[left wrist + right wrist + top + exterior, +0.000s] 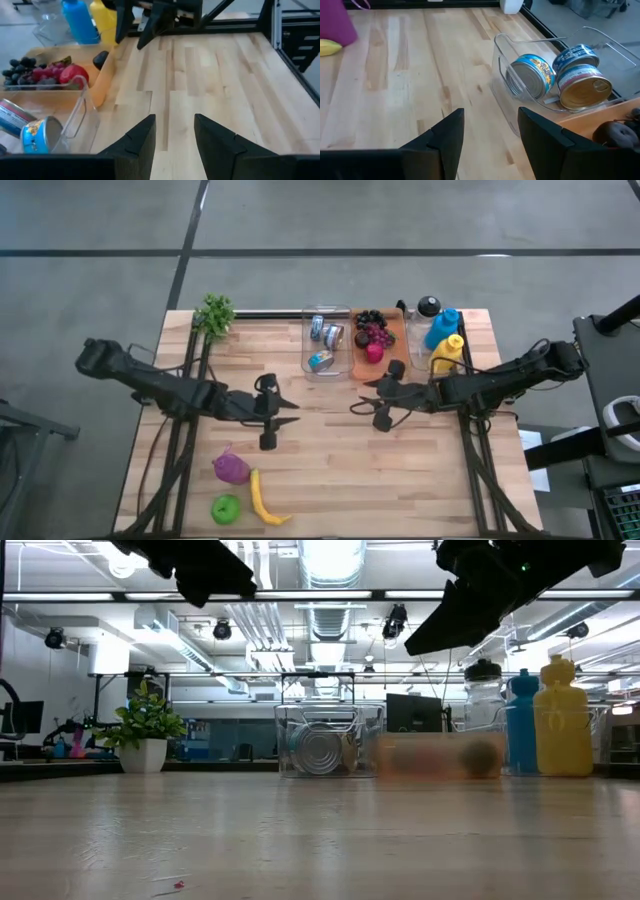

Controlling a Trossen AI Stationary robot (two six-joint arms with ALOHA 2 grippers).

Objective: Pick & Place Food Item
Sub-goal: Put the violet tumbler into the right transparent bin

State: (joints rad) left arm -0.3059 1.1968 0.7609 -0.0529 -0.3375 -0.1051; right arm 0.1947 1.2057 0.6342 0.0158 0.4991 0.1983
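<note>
Lying near the tabletop's [330, 450] front-left corner, the banana [262, 498] runs roughly front-to-back w/ its near end curling toward the right side; it's a long yellow curve, just beside a green apple [226, 508] and just in front of a purple food item [231, 468]. Which food item the task means can't be told; none is between any jaws. Left gripper [284, 412] hangs above mid-tabletop, left of centre, jaws apart w/ only bare wood between them per the left wrist view [174, 135]; the banana sits well apart from it, toward the front. Right gripper [362, 397] hangs right of centre, facing the left one, jaws apart & empty [490, 130]; the right wrist view shows the banana's tip [330, 47] and the purple item [337, 22] far off across the boards. At the back edge: clear bin [326, 341] holding tins [326, 330], orange-tan plastic tray [378, 340] w/ dark grapes [370, 319] and a red fruit [374, 352], a black-capped clear bottle [428, 308], then blue bottle [443, 326] and yellow bottle [448, 350]. Small potted plant [214, 314] at back-left corner.
</note>
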